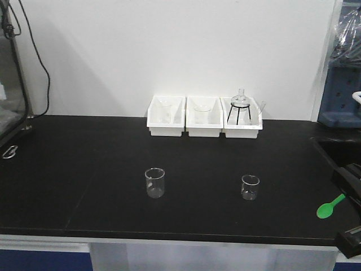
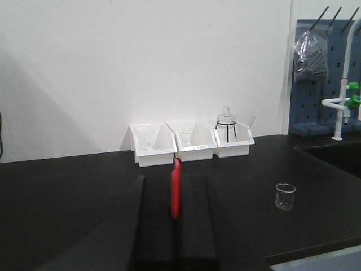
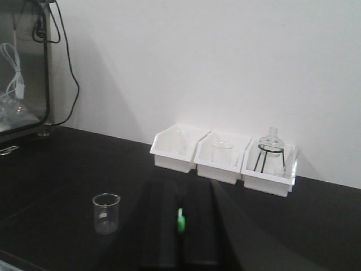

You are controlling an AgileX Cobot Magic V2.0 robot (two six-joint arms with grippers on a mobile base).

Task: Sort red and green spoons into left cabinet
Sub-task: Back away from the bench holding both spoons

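Red spoon (image 2: 176,189) in closed L jaws, wrist cam only; green spoon (image 3: 180,220) in closed R jaws.

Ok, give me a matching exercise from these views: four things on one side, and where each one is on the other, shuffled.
Things:
1. red spoon
2. green spoon
3. round flask
4. larger beaker

Places:
A. in the rightmost white bin
B. between the right fingers
C. standing on the black bench, left of the small beaker in the front view
D. between the left fingers

Pairs: 1-D, 2-B, 3-A, 4-C.
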